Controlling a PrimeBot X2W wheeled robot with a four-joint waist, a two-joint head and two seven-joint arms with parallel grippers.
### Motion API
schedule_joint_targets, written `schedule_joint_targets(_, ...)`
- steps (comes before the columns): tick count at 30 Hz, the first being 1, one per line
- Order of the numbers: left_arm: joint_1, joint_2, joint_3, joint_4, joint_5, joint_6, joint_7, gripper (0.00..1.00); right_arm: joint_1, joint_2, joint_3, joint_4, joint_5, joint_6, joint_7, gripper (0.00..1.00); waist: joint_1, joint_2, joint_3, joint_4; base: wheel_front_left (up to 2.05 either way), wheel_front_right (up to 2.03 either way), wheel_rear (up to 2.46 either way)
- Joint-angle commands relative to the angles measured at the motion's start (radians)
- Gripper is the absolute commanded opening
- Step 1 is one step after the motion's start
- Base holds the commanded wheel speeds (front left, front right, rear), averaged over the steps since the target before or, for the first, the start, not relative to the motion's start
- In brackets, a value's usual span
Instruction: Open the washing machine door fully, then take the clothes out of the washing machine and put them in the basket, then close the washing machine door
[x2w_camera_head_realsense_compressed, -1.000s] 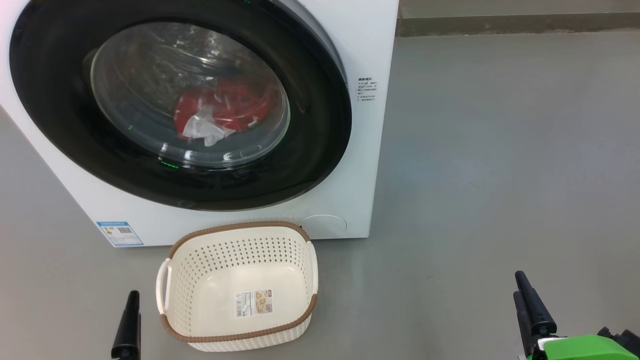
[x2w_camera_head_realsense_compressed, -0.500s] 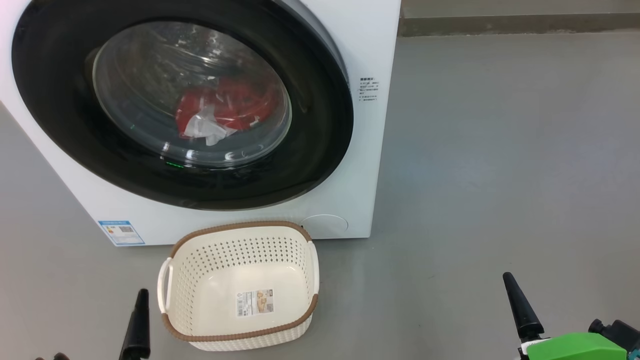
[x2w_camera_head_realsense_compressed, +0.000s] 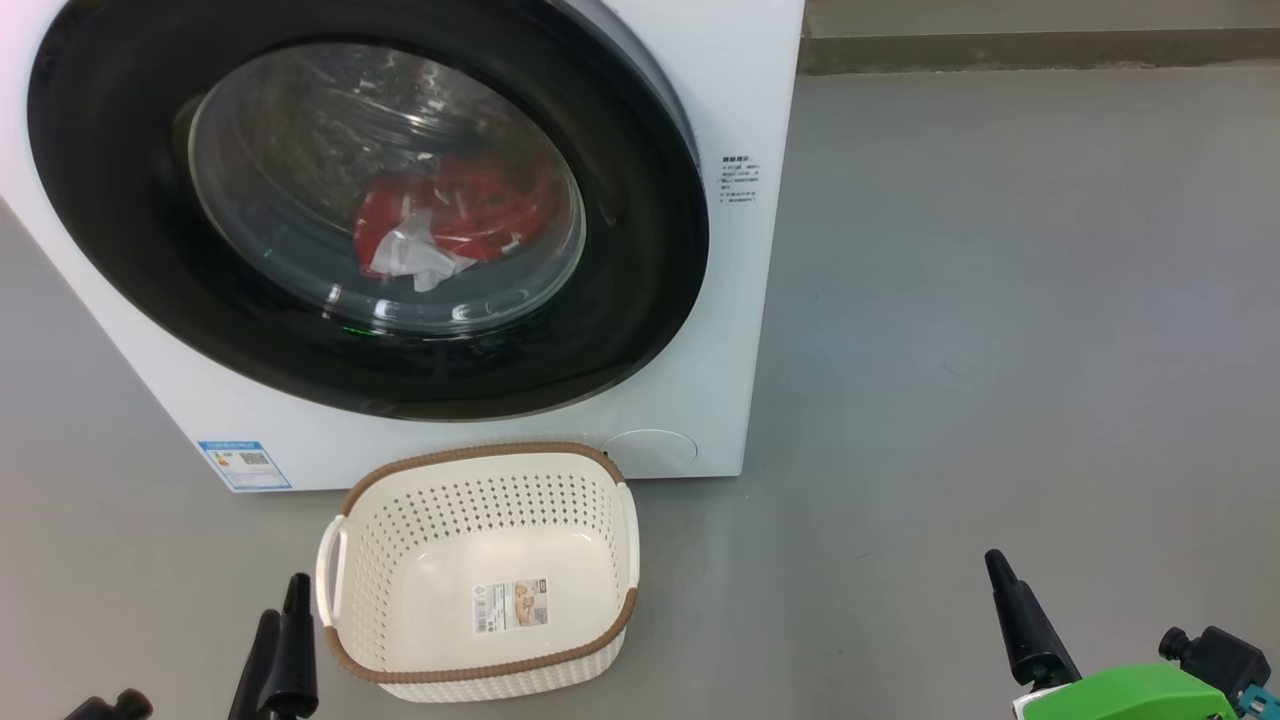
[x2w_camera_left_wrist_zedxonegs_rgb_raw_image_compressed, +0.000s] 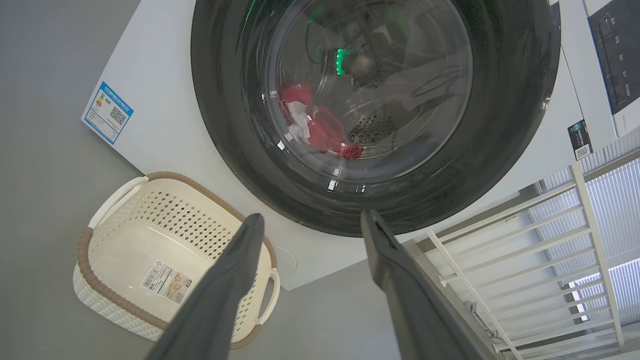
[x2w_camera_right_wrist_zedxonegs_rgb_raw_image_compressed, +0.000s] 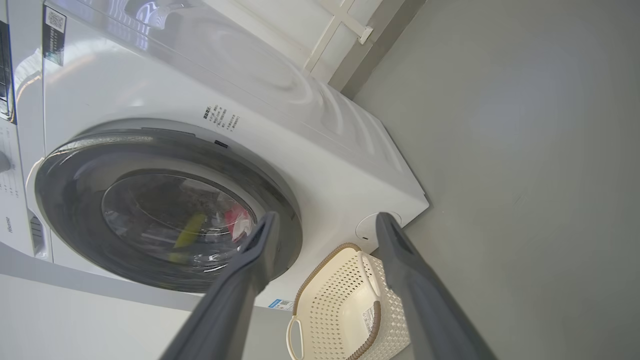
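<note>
The white washing machine (x2w_camera_head_realsense_compressed: 740, 100) stands at the upper left. Its round door (x2w_camera_head_realsense_compressed: 120, 250), with a glossy black rim, covers the opening. Through the glass the red and white clothes (x2w_camera_head_realsense_compressed: 450, 215) lie low in the drum; they also show in the left wrist view as clothes (x2w_camera_left_wrist_zedxonegs_rgb_raw_image_compressed: 320, 130). The cream basket (x2w_camera_head_realsense_compressed: 480, 510) sits on the floor just before the machine, holding nothing but its paper label. My left gripper (x2w_camera_head_realsense_compressed: 282, 600) hangs beside the basket's left handle, and in its wrist view the left gripper (x2w_camera_left_wrist_zedxonegs_rgb_raw_image_compressed: 311, 215) is open. My right gripper (x2w_camera_right_wrist_zedxonegs_rgb_raw_image_compressed: 326, 216) is open too; one of its fingers (x2w_camera_head_realsense_compressed: 1018, 620) rises at the lower right.
Grey floor (x2w_camera_head_realsense_compressed: 1000, 350) stretches to the right of the machine, ending at a skirting strip (x2w_camera_head_realsense_compressed: 1000, 50). A blue label (x2w_camera_head_realsense_compressed: 243, 465) and a round cover (x2w_camera_head_realsense_compressed: 650, 448) mark the machine's lower front. A white window frame (x2w_camera_left_wrist_zedxonegs_rgb_raw_image_compressed: 525, 250) stands beyond the machine.
The left gripper has moved right, closer to the basket's left handle. The right gripper has shifted left. The machine, door and basket have not moved.
</note>
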Motion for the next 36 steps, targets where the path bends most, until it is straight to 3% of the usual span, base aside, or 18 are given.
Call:
schedule_joint_targets(1,-0.008,0.025,0.009,-0.031,0.033,-0.002,-0.013,1.0,-0.024,-0.017,0.012,-0.022,-0.037,0.0,-0.012,1.0,-0.0001,0.0,0.0,0.0,0.0,0.0,0.0)
schedule_joint_targets(36,0.013,0.042,-0.024,-0.069,0.428,-0.003,-0.11,1.0,-0.013,-0.024,0.04,-0.038,-0.411,-0.001,-0.109,1.0,-0.0001,0.0,-0.001,-0.001,0.0,0.0,0.0)
